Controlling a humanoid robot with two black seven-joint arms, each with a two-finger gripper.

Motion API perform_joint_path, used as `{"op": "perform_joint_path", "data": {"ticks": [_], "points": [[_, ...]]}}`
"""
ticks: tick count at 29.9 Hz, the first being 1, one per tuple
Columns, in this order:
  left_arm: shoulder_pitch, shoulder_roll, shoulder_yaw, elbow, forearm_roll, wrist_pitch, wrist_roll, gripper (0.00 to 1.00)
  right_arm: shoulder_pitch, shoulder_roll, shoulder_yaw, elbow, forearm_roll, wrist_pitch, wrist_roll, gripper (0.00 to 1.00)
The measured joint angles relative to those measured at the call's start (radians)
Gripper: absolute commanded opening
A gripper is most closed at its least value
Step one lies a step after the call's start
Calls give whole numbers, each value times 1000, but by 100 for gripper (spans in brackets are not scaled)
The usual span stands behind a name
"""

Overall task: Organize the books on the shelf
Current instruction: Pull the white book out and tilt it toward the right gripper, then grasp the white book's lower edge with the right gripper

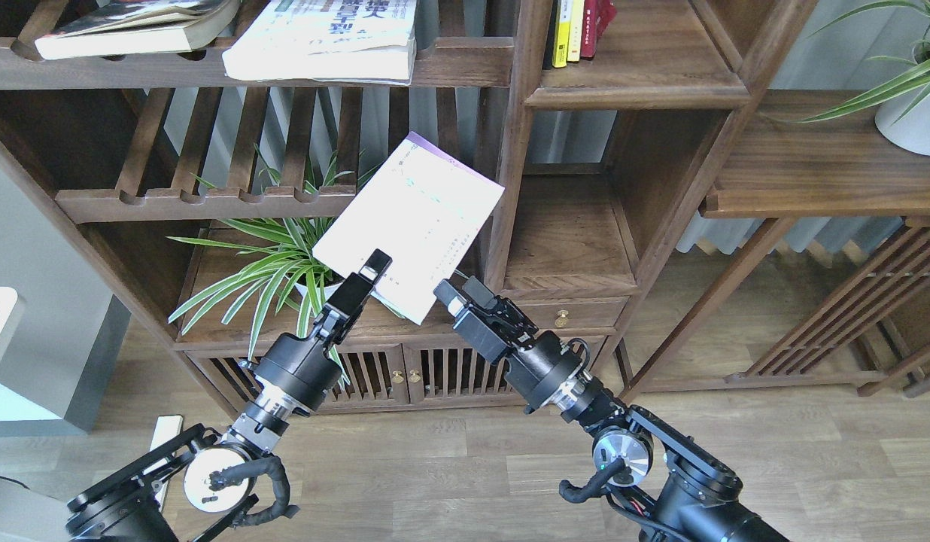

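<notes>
My left gripper (373,269) is shut on the lower edge of the pale lavender-white book (416,218) and holds it tilted in the air, in front of the slatted rack and the post left of the shelf cubby. My right gripper (459,292) is open and empty, just right of the book's lower edge. The shelf's flat board floor (570,241) lies bare to the right of the book. The white book with blue characters (322,38) and the dark pictured book (134,22) lie flat on the top slatted rack.
A potted spider plant (284,260) stands on the low cabinet behind my left gripper. Slim yellow and red spines (574,26) stand in the upper cubby. Another potted plant (913,113) sits on the side shelf (811,173) at the right.
</notes>
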Motion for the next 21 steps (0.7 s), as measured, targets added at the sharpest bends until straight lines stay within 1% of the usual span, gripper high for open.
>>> {"op": "perform_joint_path", "data": {"ticks": [4,11,21], "points": [[0,27,0,1,0,0,17,0,15,0,1,0,7,0,-7,100],[-4,33,-18,-12,3,0,41,0,31,0,0,-6,25,0,-15,100],[-8,30,-26,-40,5,0,45,0,30,0,0,-13,33,0,-17,100]]}}
